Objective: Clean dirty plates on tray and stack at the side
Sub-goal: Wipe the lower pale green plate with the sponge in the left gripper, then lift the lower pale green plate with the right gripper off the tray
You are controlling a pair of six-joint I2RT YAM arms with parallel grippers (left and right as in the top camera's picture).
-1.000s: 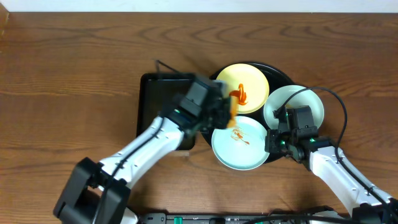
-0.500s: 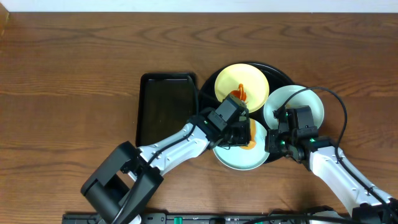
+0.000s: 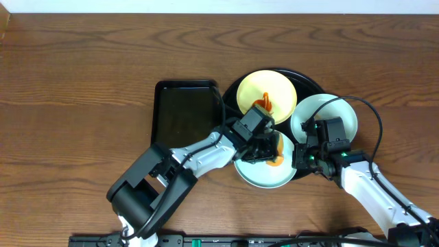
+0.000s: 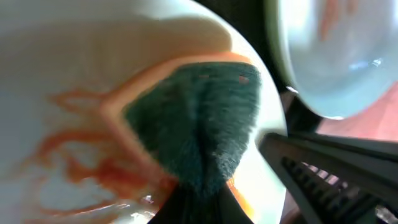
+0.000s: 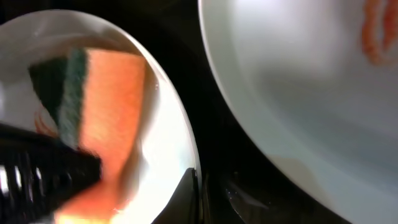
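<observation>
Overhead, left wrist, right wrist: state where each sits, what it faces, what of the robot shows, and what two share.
Overhead: above the table, looking straight down; left arm, right arm, round tray, yellow plate.
Left wrist: on its arm, facing the front mint plate; own fingers pinch the sponge.
Right wrist: on its arm, facing that plate's rim; own fingers grip it.
Shared: both wrist views show the sponge on that plate.

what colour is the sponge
The sponge is orange with a dark green layer, clearest in right wrist view.

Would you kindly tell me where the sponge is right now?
In the overhead view, the sponge sits in the left gripper, pressed onto the front mint-green plate, just below the yellow plate.
</observation>
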